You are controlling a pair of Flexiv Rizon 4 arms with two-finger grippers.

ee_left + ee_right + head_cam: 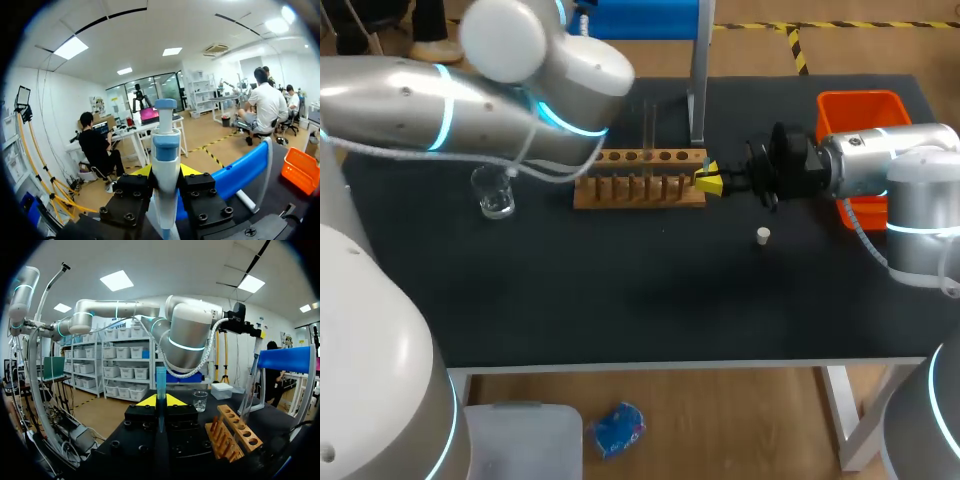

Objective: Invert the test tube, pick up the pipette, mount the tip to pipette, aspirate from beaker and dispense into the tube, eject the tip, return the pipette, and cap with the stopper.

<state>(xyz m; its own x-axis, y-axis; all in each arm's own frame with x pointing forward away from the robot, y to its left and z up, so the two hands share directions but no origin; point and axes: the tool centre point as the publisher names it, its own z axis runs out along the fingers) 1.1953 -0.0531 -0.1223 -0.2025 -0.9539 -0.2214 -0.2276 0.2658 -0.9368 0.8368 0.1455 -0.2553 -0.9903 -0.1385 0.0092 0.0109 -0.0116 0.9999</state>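
The pipette (165, 145) has a white barrel, a light-blue collar and a blue plunger knob. It stands upright with its long axis vertical and the knob on top. The left fingers (165, 171) pinch it from both sides. In the right wrist view it is held up beside the blue stand (287, 359), above the far side of the surface (620, 290).

The tip (160, 385) is a slim, translucent blue cone, upright with its wide mouth up. It is clamped between the right fingers (160, 402), which sit just off the right end of the wooden rack (640, 180).

The tube (649, 130) is clear glass and stands upright in one of the rack's holes. The clear beaker (497, 192) stands near the rack's left end. The small white stopper (763, 236) lies alone on the dark surface, nearer the front edge than the right fingers. An orange bin (865, 115) sits at the far right.
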